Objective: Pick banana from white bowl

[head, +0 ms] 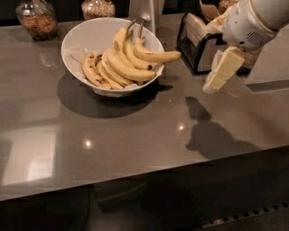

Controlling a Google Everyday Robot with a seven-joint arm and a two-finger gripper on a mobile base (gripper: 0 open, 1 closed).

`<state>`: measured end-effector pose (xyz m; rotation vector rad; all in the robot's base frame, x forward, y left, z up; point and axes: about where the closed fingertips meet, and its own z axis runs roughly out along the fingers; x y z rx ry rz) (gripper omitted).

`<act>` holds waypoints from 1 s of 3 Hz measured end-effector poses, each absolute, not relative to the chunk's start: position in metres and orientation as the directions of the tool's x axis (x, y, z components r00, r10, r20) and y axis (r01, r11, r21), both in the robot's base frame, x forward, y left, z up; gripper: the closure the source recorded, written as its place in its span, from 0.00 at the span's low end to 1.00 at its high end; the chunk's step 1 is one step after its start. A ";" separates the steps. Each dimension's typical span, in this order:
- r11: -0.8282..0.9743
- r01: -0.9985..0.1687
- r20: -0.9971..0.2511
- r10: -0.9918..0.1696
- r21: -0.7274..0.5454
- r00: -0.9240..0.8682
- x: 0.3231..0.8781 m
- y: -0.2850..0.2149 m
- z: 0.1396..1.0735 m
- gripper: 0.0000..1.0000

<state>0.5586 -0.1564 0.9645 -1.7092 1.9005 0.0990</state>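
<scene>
The white bowl (77, 37) stands on the grey counter at the back left. A long yellow banana (156, 56) lies on top, its tip reaching over the bowl's right rim. Under it lies a cluster of brown-speckled bananas (110, 68). My gripper (220, 72) hangs from the white arm at the upper right. It is above the counter, to the right of the bowl and apart from the banana, holding nothing I can see. Its shadow falls on the counter below.
Two glass jars (38, 19) (97, 8) stand at the back left. A white upright object (145, 11) stands behind the bowl. A black wire holder (195, 41) stands at the back right, close behind the gripper. The counter's front edge (149, 169) runs across below.
</scene>
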 end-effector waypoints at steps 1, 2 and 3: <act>0.149 -0.939 -0.507 -0.862 -0.311 0.031 0.594 -0.135 0.961 0.00; 0.121 -0.948 -0.539 -0.840 -0.295 0.061 0.621 -0.113 0.953 0.10; 0.093 -0.958 -0.557 -0.827 -0.273 0.078 0.636 -0.093 0.941 0.16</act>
